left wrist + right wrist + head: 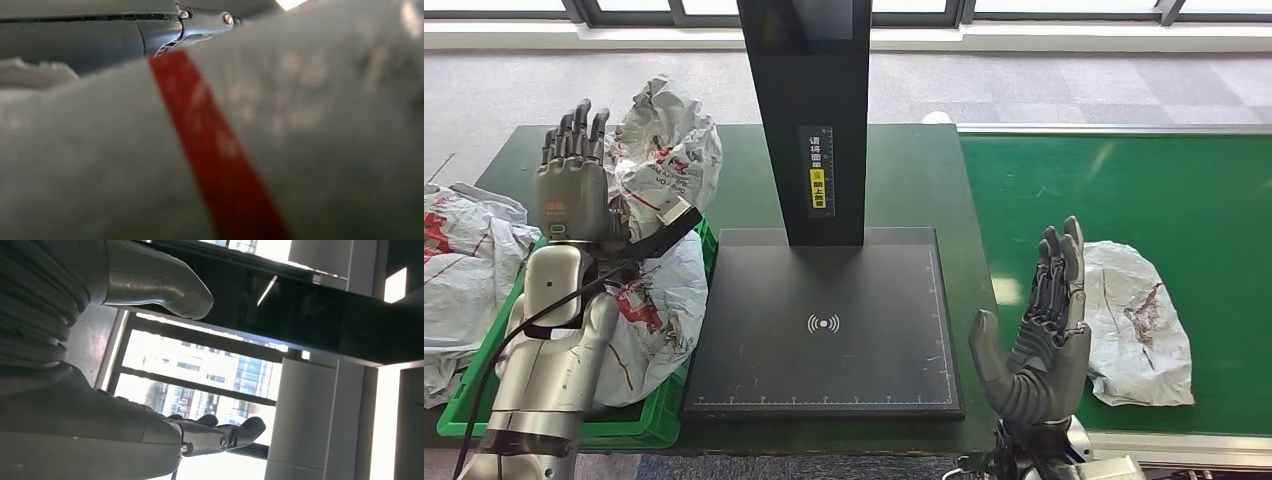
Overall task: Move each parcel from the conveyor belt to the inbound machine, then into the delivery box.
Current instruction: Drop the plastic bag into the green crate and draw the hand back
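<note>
At the far left a crumpled white parcel [459, 260] with red print lies on the dark green table [914, 180], half draped over the rim of the green delivery box [649, 425]. In the box sit more white bags [659, 310], and the left hand [574, 180] is raised over them, fingers straight and close together, holding nothing; just beyond it stands another crumpled bag [669, 150]. In the middle is the inbound machine [824, 330] — a flat black plate with a wireless mark and a black post [809, 100] bearing a small label. Right of it the right hand [1039, 340] stands upright with its fingers extended, thumb apart, gripping nothing. Just beside it, on the green conveyor belt [1144, 190], lies a flat white parcel [1139, 320] — apart from the hand.
</note>
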Available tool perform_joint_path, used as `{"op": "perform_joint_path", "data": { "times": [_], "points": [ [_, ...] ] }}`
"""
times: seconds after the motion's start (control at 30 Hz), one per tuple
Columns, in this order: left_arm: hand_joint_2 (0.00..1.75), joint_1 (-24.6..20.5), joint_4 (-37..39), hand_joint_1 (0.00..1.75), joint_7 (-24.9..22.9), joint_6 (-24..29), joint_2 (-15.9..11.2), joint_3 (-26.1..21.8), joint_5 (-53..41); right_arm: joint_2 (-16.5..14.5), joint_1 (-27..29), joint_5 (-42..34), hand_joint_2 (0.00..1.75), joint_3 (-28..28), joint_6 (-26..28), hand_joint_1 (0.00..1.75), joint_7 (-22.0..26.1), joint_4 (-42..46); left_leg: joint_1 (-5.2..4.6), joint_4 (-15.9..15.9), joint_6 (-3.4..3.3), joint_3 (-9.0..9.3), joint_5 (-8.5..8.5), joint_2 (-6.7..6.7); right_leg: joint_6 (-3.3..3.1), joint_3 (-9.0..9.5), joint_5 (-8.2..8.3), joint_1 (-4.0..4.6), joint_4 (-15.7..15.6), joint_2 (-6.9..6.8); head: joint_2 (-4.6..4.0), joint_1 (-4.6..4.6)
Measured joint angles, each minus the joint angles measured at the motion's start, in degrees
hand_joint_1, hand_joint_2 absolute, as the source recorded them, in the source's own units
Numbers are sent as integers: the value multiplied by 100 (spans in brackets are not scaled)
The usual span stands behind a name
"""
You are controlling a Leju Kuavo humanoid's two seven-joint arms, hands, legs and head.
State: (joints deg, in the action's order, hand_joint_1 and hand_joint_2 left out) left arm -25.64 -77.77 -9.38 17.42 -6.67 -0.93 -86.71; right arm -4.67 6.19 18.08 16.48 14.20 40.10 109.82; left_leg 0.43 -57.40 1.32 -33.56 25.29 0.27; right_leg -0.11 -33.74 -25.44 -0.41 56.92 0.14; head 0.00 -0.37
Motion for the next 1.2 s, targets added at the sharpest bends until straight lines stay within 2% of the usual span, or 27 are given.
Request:
{"op": "perform_joint_path", "data": {
  "times": [0.13,0.2,0.3,0.47,0.63,0.8,0.97,1.0,1.07,1.1,1.13,1.2],
  "points": [
    [0,89,-18,0,-582,-1127,-213,565,0,43,74,-56,175,0,18,0,0,67,0,0,0,-1,0,-1,0,2,0,0,0,-1,0,1],
    [0,151,31,0,-781,-1503,-360,884,0,56,78,-62,175,0,-26,0,-1,74,0,0,0,-1,0,0,0,1,1,0,0,0,0,1],
    [0,217,184,0,-1096,-1470,-553,1240,0,68,71,-49,175,-1,-79,0,-1,74,1,0,0,-1,0,0,0,-1,1,1,1,1,0,0],
    [0,82,396,0,-1746,-1399,-939,1558,0,71,67,50,175,0,-140,0,-1,74,5,0,2,-1,-1,0,-1,-2,0,5,1,3,0,0],
    [0,-110,547,0,-1900,-1445,-1206,1720,-1,71,67,80,175,0,-158,0,-1,74,6,0,2,-1,-2,0,-2,-1,0,6,1,2,0,0],
    [0,-431,818,0,-2698,-1738,-1631,2093,-4,71,59,97,175,0,-207,0,-1,74,10,1,5,-4,-4,6,-8,-1,5,10,4,5,0,0],
    [0,-510,873,0,-2830,-1764,-1758,2155,-4,71,59,103,175,0,-216,0,-1,74,12,1,9,-5,-6,7,-9,-2,6,11,7,7,0,0],
    [0,-584,896,0,-2890,-1819,-1973,2187,-5,71,56,114,175,0,-229,0,-1,73,17,1,12,-7,-7,15,-14,-6,9,12,8,13,0,0],
    [0,-712,817,0,-3010,-1832,-3021,2108,-7,71,51,164,175,0,-273,0,-1,72,32,3,27,-9,-2,48,-34,-23,11,20,14,49,0,1],
    [0,-685,720,0,-3055,-1804,-3611,1992,-8,71,46,190,175,0,-293,0,-1,71,40,4,36,-9,2,64,-47,-31,11,24,16,66,0,2],
    [0,-520,560,0,-3069,-1721,-4069,1789,-8,71,42,208,175,0,-300,0,-1,71,41,7,45,-6,6,73,-56,-36,6,27,18,78,0,2],
    [0,11,201,0,-3073,-1653,-4420,1282,-9,71,37,227,175,0,-286,0,-1,71,41,9,51,-3,11,72,-64,-37,-1,28,18,77,0,1]
  ]
}}
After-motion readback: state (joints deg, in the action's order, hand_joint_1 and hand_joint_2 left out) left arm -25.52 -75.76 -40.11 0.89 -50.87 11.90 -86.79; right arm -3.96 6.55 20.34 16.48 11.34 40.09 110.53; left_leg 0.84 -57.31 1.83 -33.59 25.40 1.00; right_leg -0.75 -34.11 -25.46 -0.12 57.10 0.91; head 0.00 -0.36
